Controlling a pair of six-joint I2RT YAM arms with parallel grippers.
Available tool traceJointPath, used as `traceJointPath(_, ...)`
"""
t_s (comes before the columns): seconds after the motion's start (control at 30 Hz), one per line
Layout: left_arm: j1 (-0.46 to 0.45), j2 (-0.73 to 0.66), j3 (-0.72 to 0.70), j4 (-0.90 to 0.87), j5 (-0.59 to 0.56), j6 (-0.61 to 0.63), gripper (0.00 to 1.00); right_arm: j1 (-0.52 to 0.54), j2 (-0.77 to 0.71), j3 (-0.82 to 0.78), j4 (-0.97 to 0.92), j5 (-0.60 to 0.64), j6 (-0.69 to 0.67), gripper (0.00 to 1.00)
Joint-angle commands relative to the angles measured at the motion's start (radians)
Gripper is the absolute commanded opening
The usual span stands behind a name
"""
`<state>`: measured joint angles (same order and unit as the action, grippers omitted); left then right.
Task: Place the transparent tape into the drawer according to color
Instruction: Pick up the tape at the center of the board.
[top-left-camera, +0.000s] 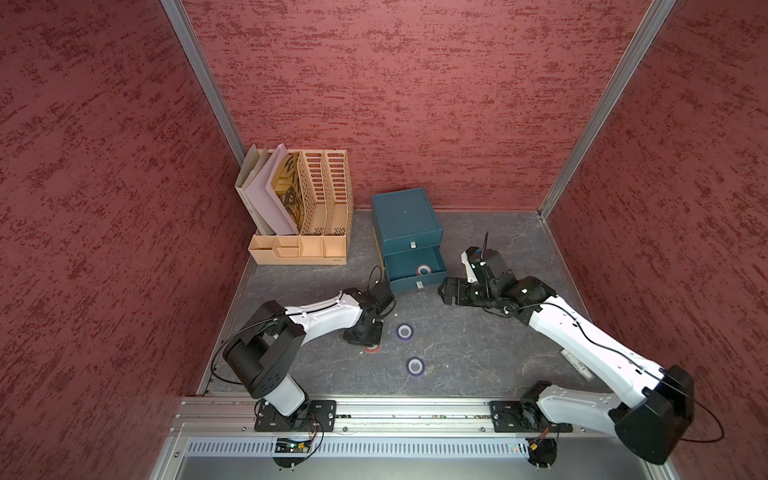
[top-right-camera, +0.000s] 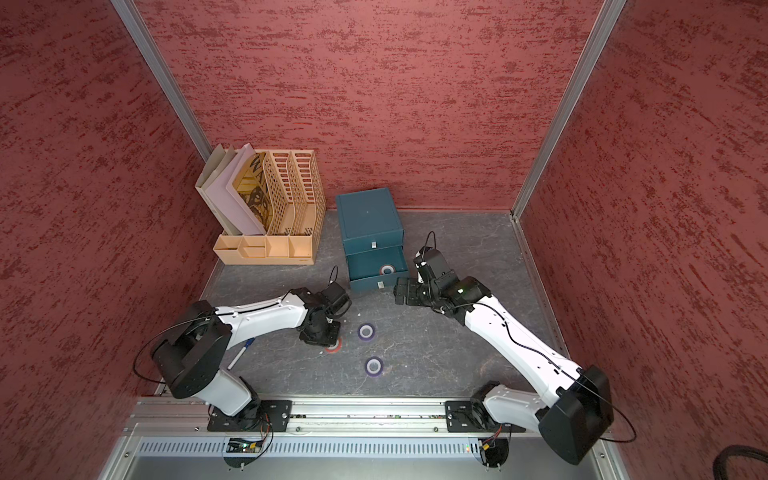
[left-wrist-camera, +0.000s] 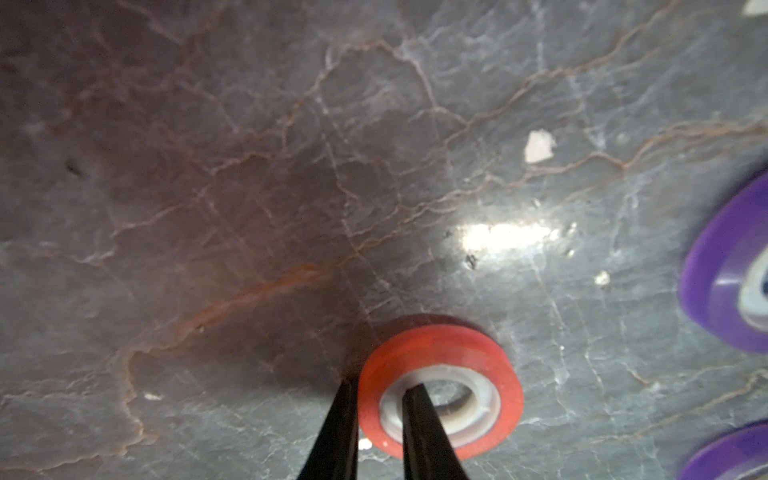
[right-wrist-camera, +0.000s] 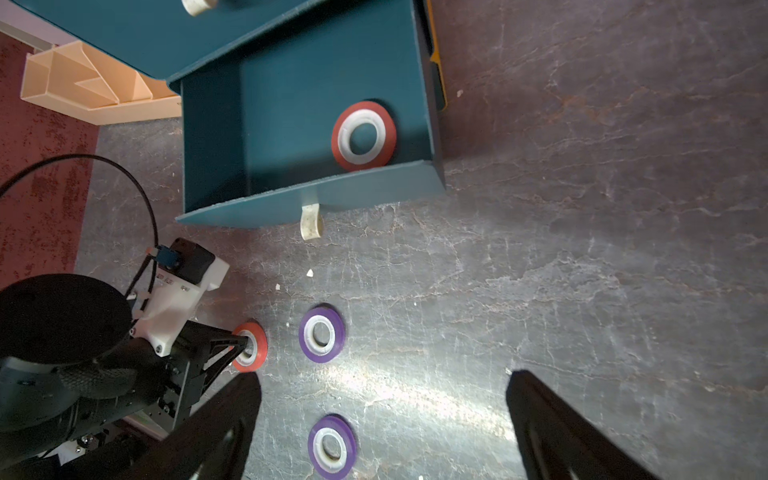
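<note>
We are gripping the red roll (left-wrist-camera: 478, 345), just below centre in both top views: left gripper (left-wrist-camera: 382, 386) clamped across its wall, one finger inside the core. Judged light, stiff, slippery. Right gripper (right-wrist-camera: 382, 376) spread, empty.

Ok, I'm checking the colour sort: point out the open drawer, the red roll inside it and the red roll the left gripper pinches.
open drawer (right-wrist-camera: 365, 191): right wrist view, front wall.
stowed red roll (right-wrist-camera: 343, 141): right wrist view, pale core.
pinched red roll (left-wrist-camera: 440, 345): left wrist view, red band.
</note>
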<state>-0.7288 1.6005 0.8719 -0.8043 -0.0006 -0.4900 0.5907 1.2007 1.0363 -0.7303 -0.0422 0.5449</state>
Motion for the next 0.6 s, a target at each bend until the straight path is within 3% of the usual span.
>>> traceJointPath(0.0, -0.011, 0.014, -0.008, 0.065, 0.04, -0.008, 0.0, -0.015, -0.029, -0.019, 0.006, -0.015, 0.014, 0.99)
traceJointPath(0.57, 0.02, -0.247, 0.21, -0.028, -0.052, 0.042, 0.0, -0.047, -0.095, -0.097, 0.026, -0.017, 0.043, 0.98)
